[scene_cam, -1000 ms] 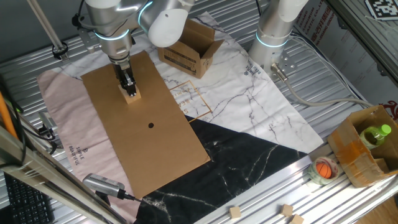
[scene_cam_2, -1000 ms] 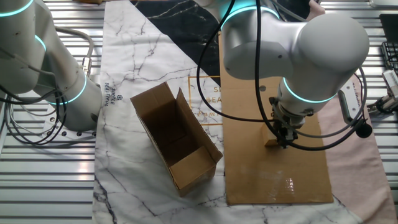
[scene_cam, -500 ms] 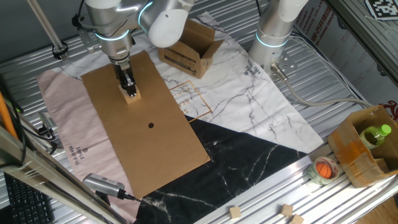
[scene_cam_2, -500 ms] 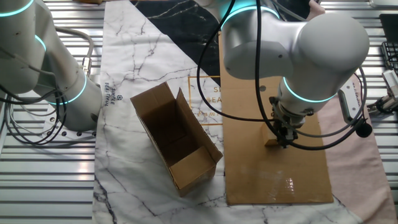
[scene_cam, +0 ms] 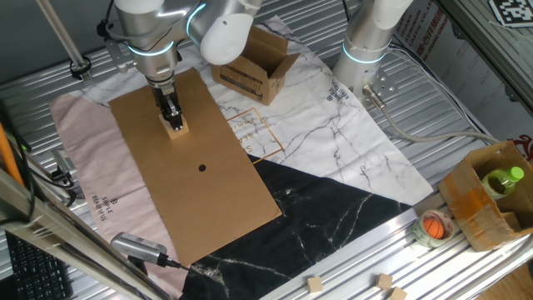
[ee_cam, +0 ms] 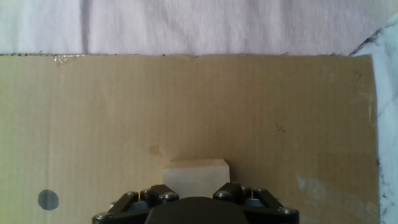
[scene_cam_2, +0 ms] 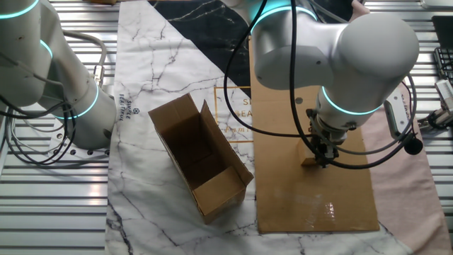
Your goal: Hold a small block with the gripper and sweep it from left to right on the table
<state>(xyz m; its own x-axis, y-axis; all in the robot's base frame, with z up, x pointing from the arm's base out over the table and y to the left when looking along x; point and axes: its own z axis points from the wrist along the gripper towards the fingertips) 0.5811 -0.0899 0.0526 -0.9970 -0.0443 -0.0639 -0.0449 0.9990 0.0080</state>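
The arm comes down nearly straight from above, its teal ring just over the wrist, and the gripper [scene_cam: 173, 117] points down at the flat cardboard sheet [scene_cam: 216, 200] that lies on the table [scene_cam: 466, 108]. The 2 black fingers stand narrow and clamp the small block [scene_cam: 176, 127], which sits on the sheet near its far end in one fixed view; in the other fixed view the gripper [scene_cam_2: 320, 157] hides most of the small block [scene_cam_2: 308, 163], of which only a tan corner shows at the fingertips. In the hand view the small block [ee_cam: 196, 177] shows as a pale face just ahead of the gripper's dark body [ee_cam: 196, 208], resting on the sheet with the pink cloth [ee_cam: 205, 25] beyond the sheet's edge. A small dark dot [scene_cam: 202, 168] marks the sheet a little way from the block, and nothing else lies on the sheet's surface. An open cardboard box [scene_cam: 254, 67] with flaps stands on the marble-print cloth [scene_cam: 333, 142] just beside the sheet's far corner. A 2nd arm column [scene_cam: 371, 42] with a teal ring rises well apart on the far side. A black cloth [scene_cam: 333, 217] lies at the sheet's near corner. At the table's near edge lie 3 tiny pale cubes [scene_cam: 315, 284], and to the side a brown box [scene_cam: 487, 200] holds a green bottle [scene_cam: 505, 181], with an orange ball [scene_cam: 433, 225] beside it.
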